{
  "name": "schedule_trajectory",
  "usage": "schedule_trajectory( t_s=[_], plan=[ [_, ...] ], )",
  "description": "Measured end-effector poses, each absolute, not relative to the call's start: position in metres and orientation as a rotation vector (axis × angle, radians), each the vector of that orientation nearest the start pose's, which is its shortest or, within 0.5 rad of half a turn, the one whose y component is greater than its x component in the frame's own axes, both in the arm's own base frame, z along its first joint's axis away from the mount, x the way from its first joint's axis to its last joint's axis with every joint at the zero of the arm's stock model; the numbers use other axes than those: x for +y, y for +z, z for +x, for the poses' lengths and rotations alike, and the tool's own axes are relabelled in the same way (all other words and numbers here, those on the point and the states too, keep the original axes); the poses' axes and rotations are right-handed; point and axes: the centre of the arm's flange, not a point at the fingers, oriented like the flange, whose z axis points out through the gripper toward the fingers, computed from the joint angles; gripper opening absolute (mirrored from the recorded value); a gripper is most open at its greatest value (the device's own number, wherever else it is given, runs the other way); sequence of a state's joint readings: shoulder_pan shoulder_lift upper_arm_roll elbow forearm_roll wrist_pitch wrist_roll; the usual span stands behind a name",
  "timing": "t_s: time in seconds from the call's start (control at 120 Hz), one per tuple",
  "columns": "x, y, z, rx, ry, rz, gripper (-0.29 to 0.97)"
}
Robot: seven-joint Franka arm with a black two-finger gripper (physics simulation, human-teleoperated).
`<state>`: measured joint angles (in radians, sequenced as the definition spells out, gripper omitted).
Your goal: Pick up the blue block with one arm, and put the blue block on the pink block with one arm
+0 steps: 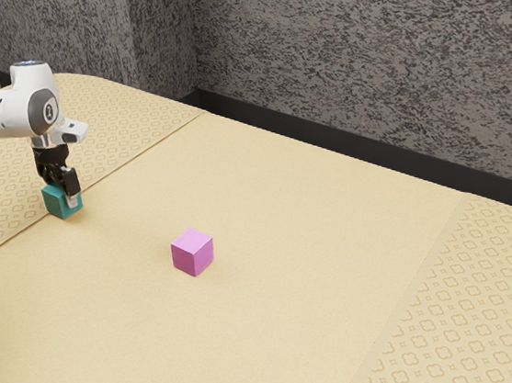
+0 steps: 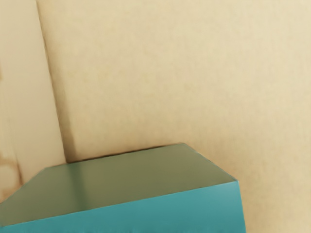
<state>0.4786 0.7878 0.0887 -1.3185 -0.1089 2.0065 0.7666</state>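
The teal-blue block (image 1: 58,205) sits at the exterior view's left, on the worktop (image 1: 323,255) by its patterned strip. The black jaws pinch its top. The pink block (image 1: 192,252) stands well apart.

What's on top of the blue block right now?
Just the gripper, directly over the blue block and covering part of its top. The pink block sits apart. Contact itself is hidden.

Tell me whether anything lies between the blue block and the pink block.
Nothing visible does. The blue block sits directly under the hand, and only open tabletop stretches from it to the pink block.
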Motion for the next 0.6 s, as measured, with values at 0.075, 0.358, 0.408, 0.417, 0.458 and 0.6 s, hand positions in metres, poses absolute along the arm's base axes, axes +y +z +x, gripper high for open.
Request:
schedule_trajectory(
  t_s=[0.075, 0.358, 0.408, 0.417, 0.458, 0.6],
  plan=[
    [0.3754, 0.2585, 0.6280, 0.273, 0.091, -3.214, 0.65],
    [0.3754, 0.2587, 0.6281, 0.262, 0.091, -3.214, 0.52],
    [0.3755, 0.2587, 0.6281, 0.260, 0.091, -3.214, 0.51],
    [0.3755, 0.2588, 0.6281, 0.260, 0.091, -3.214, 0.51],
    [0.3755, 0.2587, 0.6281, 0.259, 0.091, -3.215, 0.50],
    [0.3756, 0.2603, 0.6281, 0.256, 0.089, -3.213, 0.48]
  ],
)
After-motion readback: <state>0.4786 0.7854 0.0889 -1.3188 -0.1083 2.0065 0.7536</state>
